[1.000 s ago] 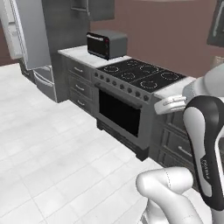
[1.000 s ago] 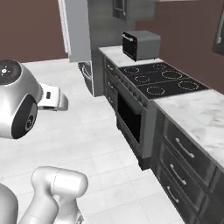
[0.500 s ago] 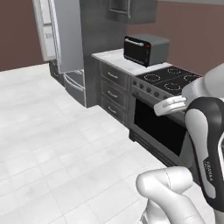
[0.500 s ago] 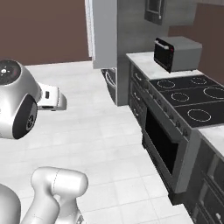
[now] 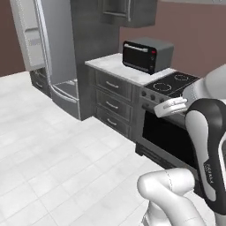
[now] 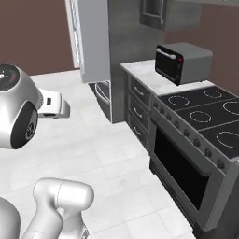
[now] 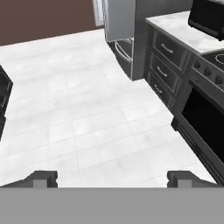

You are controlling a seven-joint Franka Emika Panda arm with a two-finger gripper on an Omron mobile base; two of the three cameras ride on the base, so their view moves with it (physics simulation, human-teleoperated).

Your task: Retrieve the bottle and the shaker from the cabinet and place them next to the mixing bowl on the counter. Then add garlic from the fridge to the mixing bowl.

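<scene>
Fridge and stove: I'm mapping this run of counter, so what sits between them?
A marble-topped counter over three drawers, with a black toaster oven on it, between fridge and stove, in both base views.

Fridge (image 5: pixel 57 53) top cut off (toaster oven (image 7: pixel 209 17) too in the hand view).

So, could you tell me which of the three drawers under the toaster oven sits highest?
The top drawer, directly beneath the marble countertop that carries the toaster oven; the other two stack below it toward the floor.
</scene>
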